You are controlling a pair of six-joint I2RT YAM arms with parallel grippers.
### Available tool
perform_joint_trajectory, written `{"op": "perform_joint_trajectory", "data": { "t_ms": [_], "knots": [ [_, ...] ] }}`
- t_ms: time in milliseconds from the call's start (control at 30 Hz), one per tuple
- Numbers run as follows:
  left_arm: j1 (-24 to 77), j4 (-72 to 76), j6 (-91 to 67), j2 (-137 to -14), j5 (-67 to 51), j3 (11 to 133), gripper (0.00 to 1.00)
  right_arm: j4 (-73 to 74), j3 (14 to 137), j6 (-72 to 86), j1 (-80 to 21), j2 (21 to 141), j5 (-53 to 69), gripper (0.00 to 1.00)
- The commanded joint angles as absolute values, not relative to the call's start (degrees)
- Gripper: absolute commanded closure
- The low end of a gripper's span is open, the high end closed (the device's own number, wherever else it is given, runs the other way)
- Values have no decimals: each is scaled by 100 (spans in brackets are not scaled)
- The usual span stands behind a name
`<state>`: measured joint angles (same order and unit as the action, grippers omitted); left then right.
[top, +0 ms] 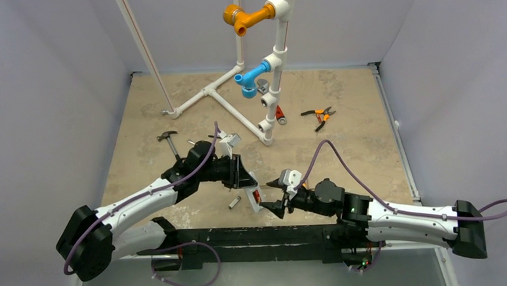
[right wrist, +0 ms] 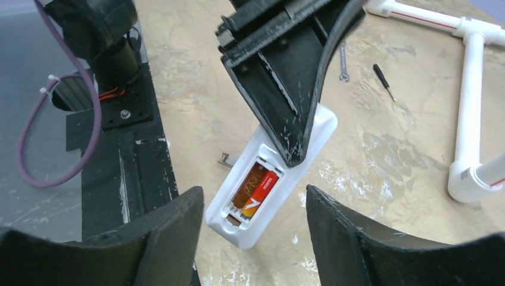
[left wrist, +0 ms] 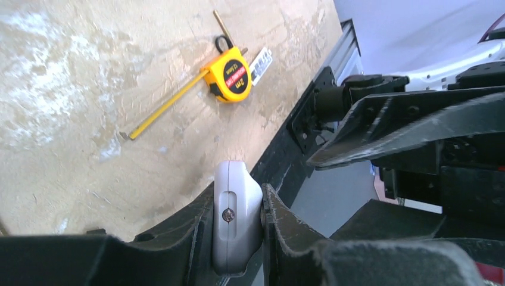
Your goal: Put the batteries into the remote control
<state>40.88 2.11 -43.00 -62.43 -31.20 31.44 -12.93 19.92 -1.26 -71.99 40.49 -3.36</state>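
My left gripper point(top: 250, 185) is shut on the white remote control point(top: 257, 199) and holds it tilted above the table near the front edge. In the left wrist view the remote's end point(left wrist: 235, 211) sits clamped between the fingers. In the right wrist view the remote point(right wrist: 283, 201) shows its open battery bay. One red battery point(right wrist: 260, 190) lies in one slot, and the slot beside it is empty. My right gripper point(right wrist: 250, 238) is open and empty, just short of the remote's lower end. It also shows in the top view point(top: 273, 197).
A small grey object point(top: 235, 203) lies on the table left of the remote. A yellow tape measure point(left wrist: 229, 74) has its tape pulled out. A PVC pipe frame point(top: 237, 102), hammer point(top: 168, 141), red-handled tool point(top: 280, 115) and orange pliers point(top: 319, 117) lie farther back. A black rail point(top: 254, 235) runs along the near edge.
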Motion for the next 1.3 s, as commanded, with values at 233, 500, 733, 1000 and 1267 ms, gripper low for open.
{"op": "perform_joint_trajectory", "data": {
  "t_ms": [233,500,733,1000,1267],
  "knots": [
    [4062,423,-4015,-5652,-2884,3395,100,-2149,1639,701,-7198,4052,-1335,33],
    [4069,557,-4003,-5530,-3036,3284,100,-2331,1894,854,-7143,4441,-1149,40],
    [4071,560,-3957,-5561,-3130,3279,100,-2513,1923,1030,-7030,4632,-904,41],
    [4070,533,-3907,-5603,-3210,3289,100,-2652,1958,1131,-6796,4684,-746,45],
    [4074,446,-3858,-5590,-3225,3313,100,-2782,2070,1257,-6536,4939,-301,48]
  ]
}}
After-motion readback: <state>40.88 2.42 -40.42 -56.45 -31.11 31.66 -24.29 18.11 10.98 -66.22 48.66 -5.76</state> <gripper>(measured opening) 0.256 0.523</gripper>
